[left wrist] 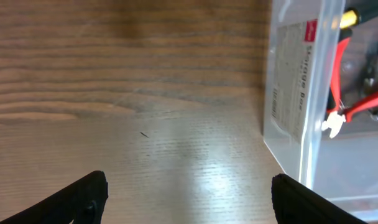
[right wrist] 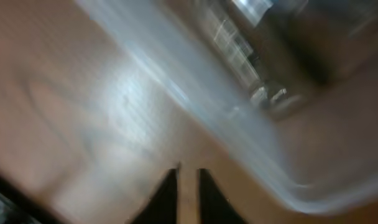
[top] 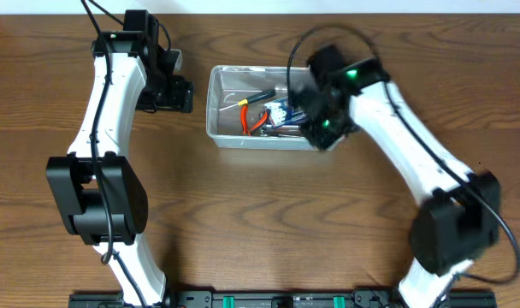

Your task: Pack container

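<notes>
The clear plastic container [top: 215,103] sits at the table's middle back. It holds red-handled pliers [top: 253,120], a black and yellow screwdriver [top: 258,97] and a blue-labelled item [top: 277,114]. My left gripper [top: 185,94] is open and empty just left of the container. In the left wrist view the open fingers [left wrist: 189,180] hang over bare wood, with the container wall [left wrist: 295,93] and the pliers [left wrist: 338,68] at the right. My right gripper [top: 316,128] is over the container's right end. The right wrist view is blurred: its fingers [right wrist: 189,171] are nearly together with nothing between them, below the container rim [right wrist: 195,81].
The wooden table [top: 260,214] stretches out in front of the container. Both arm bases stand at the front edge, and a black rail [top: 268,299] runs along it.
</notes>
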